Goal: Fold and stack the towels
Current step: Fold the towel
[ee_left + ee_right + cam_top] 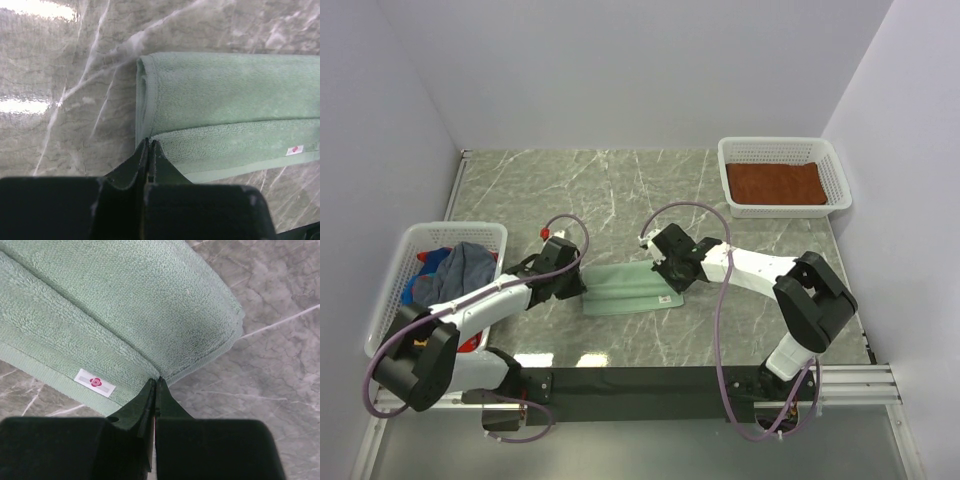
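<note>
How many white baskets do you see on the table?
2. One basket stands at the far right corner, holding a brown towel; the other basket stands at the left edge, holding mixed towels.

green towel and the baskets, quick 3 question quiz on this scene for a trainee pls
1. True or false: the green towel lies fully spread out, in a single layer.
2. Where is the rust-brown towel? A: far-right basket. B: left basket. C: neither.
3. Fill in: the left gripper and the right gripper are both ___ on the green towel's edge.

Key: 1 false, it is folded in layers. 2 A, the far-right basket. 3 shut.
</note>
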Motion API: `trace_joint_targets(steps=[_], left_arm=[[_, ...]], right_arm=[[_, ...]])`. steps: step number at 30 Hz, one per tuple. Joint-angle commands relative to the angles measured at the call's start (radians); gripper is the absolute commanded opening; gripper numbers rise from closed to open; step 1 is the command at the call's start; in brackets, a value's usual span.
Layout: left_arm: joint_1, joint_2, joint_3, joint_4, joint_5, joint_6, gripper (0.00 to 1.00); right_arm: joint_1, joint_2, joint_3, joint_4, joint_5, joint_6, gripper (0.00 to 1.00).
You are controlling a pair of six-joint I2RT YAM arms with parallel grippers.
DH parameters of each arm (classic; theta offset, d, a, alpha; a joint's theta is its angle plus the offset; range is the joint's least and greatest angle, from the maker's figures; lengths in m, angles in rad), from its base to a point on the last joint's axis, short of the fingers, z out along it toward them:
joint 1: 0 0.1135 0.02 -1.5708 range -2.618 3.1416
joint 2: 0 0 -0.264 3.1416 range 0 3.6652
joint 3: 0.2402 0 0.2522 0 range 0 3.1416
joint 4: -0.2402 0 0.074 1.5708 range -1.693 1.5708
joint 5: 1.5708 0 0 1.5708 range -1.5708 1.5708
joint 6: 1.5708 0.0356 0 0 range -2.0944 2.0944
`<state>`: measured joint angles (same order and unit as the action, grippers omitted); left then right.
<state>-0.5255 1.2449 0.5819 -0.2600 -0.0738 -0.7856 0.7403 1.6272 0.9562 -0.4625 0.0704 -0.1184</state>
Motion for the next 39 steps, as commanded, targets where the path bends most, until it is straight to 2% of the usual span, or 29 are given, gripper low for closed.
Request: trace_joint_targets(steps=[1, 17, 27, 34, 39], left_arm=[[0.007, 0.016, -0.014, -0.047, -0.101, -0.018, 0.01], [0.005, -0.041, -0.005, -0.081, -0.127, -0.03, 0.01], [0.005, -0.139, 0.044, -0.15, -0.159, -0.035, 0.01], [0.005, -0.157, -0.01, -0.144, -0.161, -0.058, 0.01], [0.005, -0.107, -0.063, -0.088, -0.126, -0.078, 0.01]], right_arm=[[-0.004, 0.011, -0.019, -0.067, 0.072, 0.01, 0.0], [0.013, -0.021, 0.007, -0.093, 0.098, 0.025, 0.0], [0.019, -0.09, 0.035, -0.134, 0.117, 0.031, 0.0], [0.028, -0.067, 0.024, -0.128, 0.095, 0.036, 0.0], [0.03, -0.03, 0.003, -0.101, 0.081, 0.042, 0.0]])
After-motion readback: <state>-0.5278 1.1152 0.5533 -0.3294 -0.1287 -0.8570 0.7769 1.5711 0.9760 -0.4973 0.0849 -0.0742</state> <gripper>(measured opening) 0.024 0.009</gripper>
